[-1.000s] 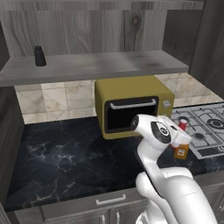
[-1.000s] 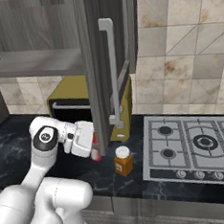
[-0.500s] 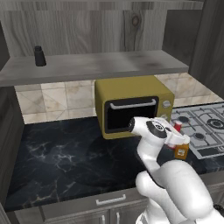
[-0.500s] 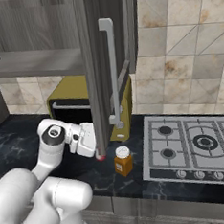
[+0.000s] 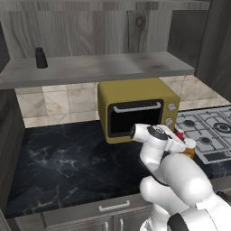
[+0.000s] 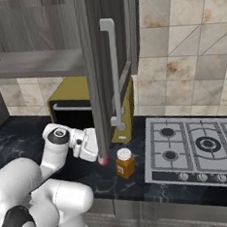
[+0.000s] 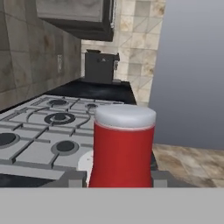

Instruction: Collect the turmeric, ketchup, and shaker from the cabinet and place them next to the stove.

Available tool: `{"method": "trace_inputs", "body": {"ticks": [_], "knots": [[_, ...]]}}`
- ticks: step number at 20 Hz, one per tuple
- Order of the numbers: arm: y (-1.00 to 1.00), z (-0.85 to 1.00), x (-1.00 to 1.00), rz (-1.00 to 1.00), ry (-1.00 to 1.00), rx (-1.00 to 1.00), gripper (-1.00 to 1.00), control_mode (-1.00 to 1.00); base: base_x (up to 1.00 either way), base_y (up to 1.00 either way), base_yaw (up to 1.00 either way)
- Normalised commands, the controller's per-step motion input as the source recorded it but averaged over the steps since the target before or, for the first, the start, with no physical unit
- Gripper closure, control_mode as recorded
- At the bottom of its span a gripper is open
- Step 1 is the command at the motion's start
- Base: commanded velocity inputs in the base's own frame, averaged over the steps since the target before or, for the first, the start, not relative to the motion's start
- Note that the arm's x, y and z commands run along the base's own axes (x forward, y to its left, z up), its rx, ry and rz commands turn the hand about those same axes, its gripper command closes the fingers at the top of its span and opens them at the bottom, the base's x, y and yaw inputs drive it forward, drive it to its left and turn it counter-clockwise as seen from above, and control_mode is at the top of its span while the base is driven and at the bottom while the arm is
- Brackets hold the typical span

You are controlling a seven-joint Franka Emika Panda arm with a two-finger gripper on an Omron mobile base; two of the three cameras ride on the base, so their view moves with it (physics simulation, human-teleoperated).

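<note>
My gripper point(image 7: 118, 177) is shut on the ketchup point(image 7: 122, 148), a red bottle with a white band; its red end point(image 6: 104, 161) peeks out low beside the cabinet door's edge. The gripper point(image 5: 178, 140) hovers over the counter between microwave and stove point(image 6: 196, 147). The turmeric point(image 6: 124, 163), an orange jar with a white lid, stands on the counter just left of the stove, close to the held bottle. The black shaker point(image 5: 41, 58) stands at the left of the cabinet shelf point(image 5: 113, 67). I cannot tell whether the ketchup touches the counter.
A yellow-olive microwave point(image 5: 135, 108) sits on the dark marble counter point(image 5: 67, 162) under the shelf. The open cabinet door point(image 6: 94, 63) with its long white handle point(image 6: 113, 71) hangs in front of the gripper in the right base view.
The gripper has carried the ketchup slightly lower and closer to the turmeric jar. Jar and shaker have not moved.
</note>
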Motion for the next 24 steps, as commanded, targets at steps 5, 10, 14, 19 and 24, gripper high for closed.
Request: {"method": "trace_inputs", "body": {"ticks": [5,10,14,19,24], "knots": [[-0.16,-0.26,0.00,0.00,0.05,-0.01,1.00,-1.00,0.00,0.00,0.00],[-0.16,-0.23,0.03,0.00,0.02,-0.05,1.00,-1.00,0.00,0.00,0.00],[0.00,-0.26,0.03,0.00,0.00,-0.06,1.00,-1.00,0.00,0.00,0.00],[0.00,-0.23,0.01,0.00,0.00,-0.05,1.00,-1.00,0.00,0.00,0.00],[0.00,-0.21,0.00,0.00,0.00,-0.03,1.00,-1.00,0.00,0.00,0.00]]}}
